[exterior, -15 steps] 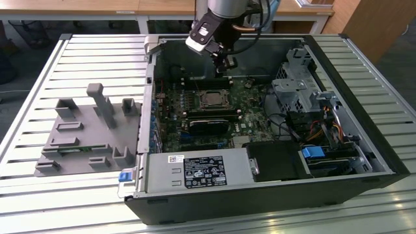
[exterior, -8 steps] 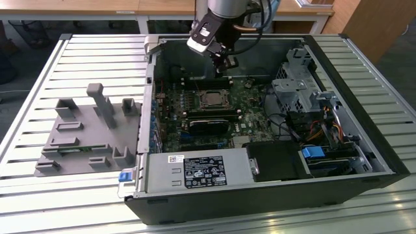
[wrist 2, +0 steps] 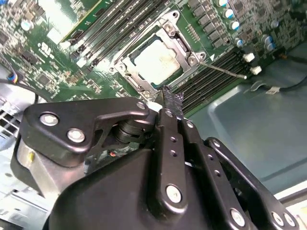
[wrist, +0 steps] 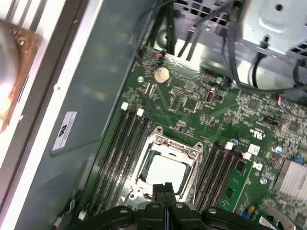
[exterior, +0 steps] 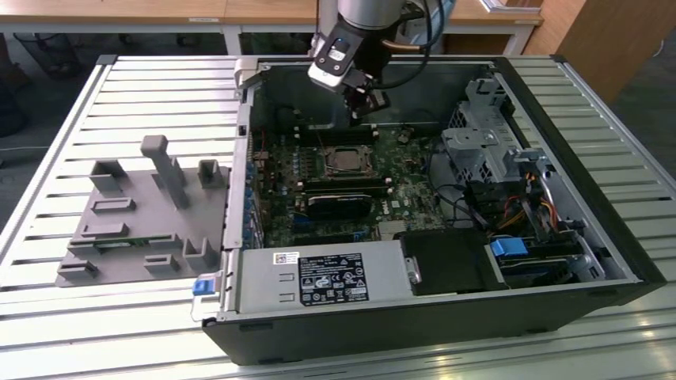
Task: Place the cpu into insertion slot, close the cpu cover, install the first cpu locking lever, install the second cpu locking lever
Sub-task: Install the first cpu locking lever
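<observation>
Tool (wrist: 165, 188) fingers, matte black, are pressed together and empty, near the thin silvery cpu cover (wrist: 178, 149). It frames the square, silvery-beige cpu (wrist: 164, 171), which lies in the insertion slot (wrist 2: 129, 62).

Robotics lab or test workshop, not a home. The workbench (exterior: 95, 340) is topped with slatted aluminium profiles. On it a desktop computer case (exterior: 423, 332) lies on its side, panel off, motherboard (exterior: 401, 207) and drive cage (exterior: 480, 150) bare. Beside it, toward the exterior view's left, sits a grey moulded parts fixture (exterior: 127, 237) with upright holders. An industrial robot arm (exterior: 365, 16) hangs over the case. Plain wooden desks (exterior: 138, 9) on white legs line the back.
</observation>
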You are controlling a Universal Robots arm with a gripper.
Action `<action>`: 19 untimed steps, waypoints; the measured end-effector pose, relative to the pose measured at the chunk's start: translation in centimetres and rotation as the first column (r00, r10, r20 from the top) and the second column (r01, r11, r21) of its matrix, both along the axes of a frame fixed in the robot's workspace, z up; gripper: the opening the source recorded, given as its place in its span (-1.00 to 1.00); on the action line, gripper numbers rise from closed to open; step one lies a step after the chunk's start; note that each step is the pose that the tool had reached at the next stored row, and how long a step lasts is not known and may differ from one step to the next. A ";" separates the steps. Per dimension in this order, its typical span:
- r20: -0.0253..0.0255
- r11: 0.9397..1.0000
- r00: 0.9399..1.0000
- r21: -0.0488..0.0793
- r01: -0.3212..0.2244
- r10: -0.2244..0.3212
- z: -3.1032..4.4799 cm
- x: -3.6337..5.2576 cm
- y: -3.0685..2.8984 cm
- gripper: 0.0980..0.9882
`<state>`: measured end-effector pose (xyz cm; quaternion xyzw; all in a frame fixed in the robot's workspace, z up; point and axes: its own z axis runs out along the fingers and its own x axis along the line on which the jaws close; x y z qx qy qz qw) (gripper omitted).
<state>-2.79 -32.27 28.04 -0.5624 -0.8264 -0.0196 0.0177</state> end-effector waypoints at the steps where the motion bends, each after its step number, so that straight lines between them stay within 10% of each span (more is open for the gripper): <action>1: 0.000 1.000 1.000 0.000 -0.018 0.018 0.00 0.00 0.00 -0.96; 19: 0.000 0.971 0.971 0.000 -0.239 0.239 -0.20 -0.15 0.00 -0.96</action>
